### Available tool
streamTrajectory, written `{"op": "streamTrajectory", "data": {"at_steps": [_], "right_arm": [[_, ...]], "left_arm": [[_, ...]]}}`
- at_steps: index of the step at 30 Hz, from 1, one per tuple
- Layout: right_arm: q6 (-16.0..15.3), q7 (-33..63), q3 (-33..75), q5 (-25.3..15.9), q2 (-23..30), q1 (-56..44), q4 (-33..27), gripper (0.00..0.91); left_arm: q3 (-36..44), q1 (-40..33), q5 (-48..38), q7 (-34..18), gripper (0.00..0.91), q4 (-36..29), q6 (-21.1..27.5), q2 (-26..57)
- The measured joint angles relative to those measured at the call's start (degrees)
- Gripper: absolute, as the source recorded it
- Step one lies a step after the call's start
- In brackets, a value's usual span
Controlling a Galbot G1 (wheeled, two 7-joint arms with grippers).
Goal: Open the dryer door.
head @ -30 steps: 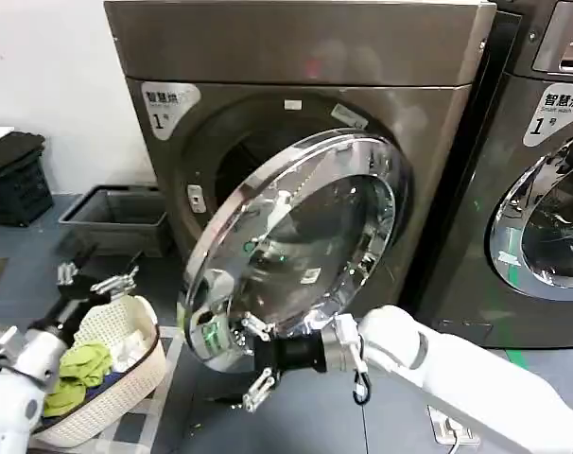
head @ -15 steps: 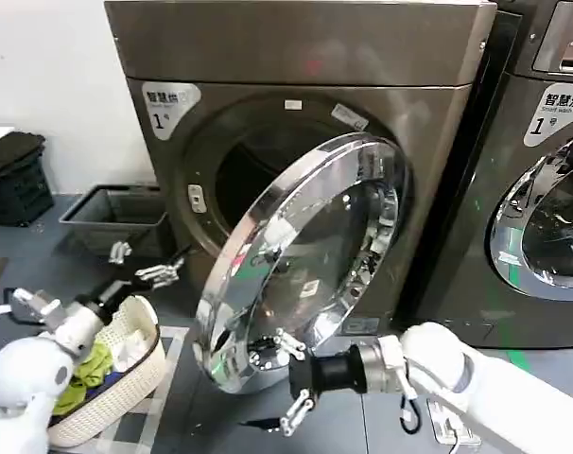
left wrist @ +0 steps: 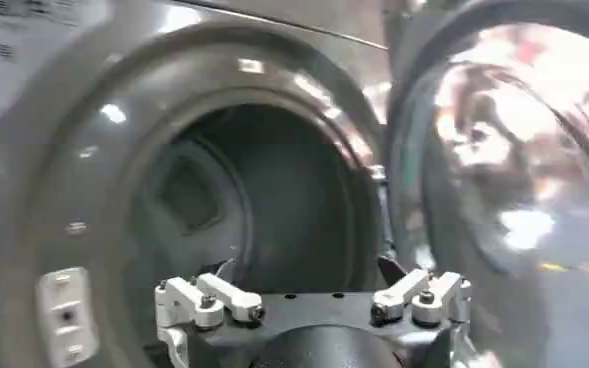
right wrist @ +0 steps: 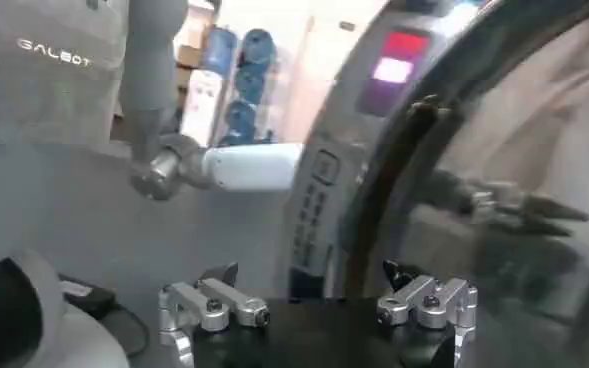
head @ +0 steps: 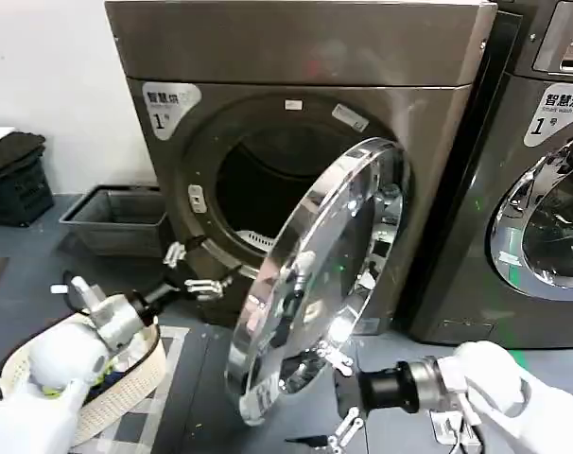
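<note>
We've got the dryer door (head: 315, 284) hanging half open at three o'clock of the drum; right hand (head: 338, 392) spread wide at its lower rim, left hand (head: 194, 270) wide too. Push outward steadily.

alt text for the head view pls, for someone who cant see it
A bronze-grey front-loading dryer stands with its round chrome-rimmed glass door swung well open. The right gripper, open, sits at the door's lower edge; the open left gripper reaches toward the drum opening.

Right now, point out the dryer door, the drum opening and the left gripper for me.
dryer door (head: 310, 284): head view, on its chrome rim.
drum opening (head: 258, 189): head view, on the dark interior.
left gripper (head: 194, 270): head view, midway between its open fingers.
</note>
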Motion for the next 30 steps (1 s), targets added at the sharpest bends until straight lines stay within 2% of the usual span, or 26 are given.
{"op": "streamTrajectory", "data": {"at_steps": [10,14,21,30], "right_arm": [[1.6,2.7,18.3,1.1,2.4,-14.4,-1.1,0.907],[3.1,2.8,27.9,1.5,3.9,-22.4,-1.4,0.907],[5.9,6.1,43.6,1.8,8.2,-35.7,-1.7,0.907],[6.2,13.7,56.6,0.8,15.5,-46.4,-1.8,0.907]], "left_arm": [[8.2,-2.9,2.0,0.8,0.907,-0.9,-1.1,0.6],[11.7,-4.0,3.0,1.1,0.907,-1.0,-1.7,0.6],[16.8,-6.6,3.6,0.6,0.907,-0.5,-1.6,-1.1],[21.4,-9.2,4.2,0.4,0.907,0.1,-1.5,-4.3]]}}
